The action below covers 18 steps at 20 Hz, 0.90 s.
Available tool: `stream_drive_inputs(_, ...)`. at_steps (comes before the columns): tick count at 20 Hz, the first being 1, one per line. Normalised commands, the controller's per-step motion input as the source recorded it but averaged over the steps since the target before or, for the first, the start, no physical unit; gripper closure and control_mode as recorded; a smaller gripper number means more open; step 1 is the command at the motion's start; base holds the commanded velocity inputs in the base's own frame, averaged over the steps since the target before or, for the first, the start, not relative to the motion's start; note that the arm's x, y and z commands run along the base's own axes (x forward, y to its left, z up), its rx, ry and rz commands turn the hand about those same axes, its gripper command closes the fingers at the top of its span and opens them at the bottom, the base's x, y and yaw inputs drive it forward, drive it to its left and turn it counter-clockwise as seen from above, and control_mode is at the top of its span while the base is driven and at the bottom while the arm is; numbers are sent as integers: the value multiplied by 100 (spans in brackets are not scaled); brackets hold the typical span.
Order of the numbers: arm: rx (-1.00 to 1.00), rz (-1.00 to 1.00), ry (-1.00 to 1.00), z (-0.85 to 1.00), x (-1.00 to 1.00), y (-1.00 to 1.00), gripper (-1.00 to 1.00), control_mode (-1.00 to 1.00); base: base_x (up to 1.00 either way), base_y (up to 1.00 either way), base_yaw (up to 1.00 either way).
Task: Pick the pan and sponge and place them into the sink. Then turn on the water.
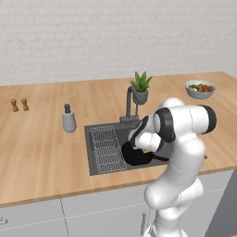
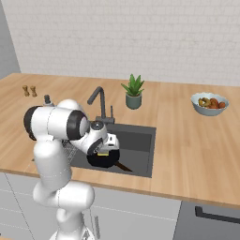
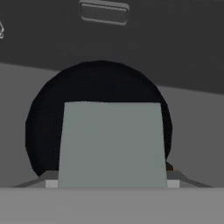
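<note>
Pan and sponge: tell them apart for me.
The pan is round and black; the sponge is a flat grey-green rectangle. The pan is broader, and in the hand view the sponge covers its middle. Both are over the dark sink basin.

White arm [image 1: 178,171], rounded glossy segments, dark bands at joints; bulbous white base column.
</note>
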Motion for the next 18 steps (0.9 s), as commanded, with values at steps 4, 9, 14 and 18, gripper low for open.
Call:
stream_drive_inputs(4, 1, 0, -9, -44, 1, -18, 100, -100, 0, 0, 0)
stream_drive_inputs(9, 0, 0, -7, -34, 0, -10, 100, -100, 0, 0, 0)
stream_drive_inputs(14, 0, 0, -1, -30, 0, 0, 100, -100, 0, 0, 0)
stream_drive_inputs(18, 0, 0, 0, -25, 0, 0, 100, -100, 0, 0, 0)
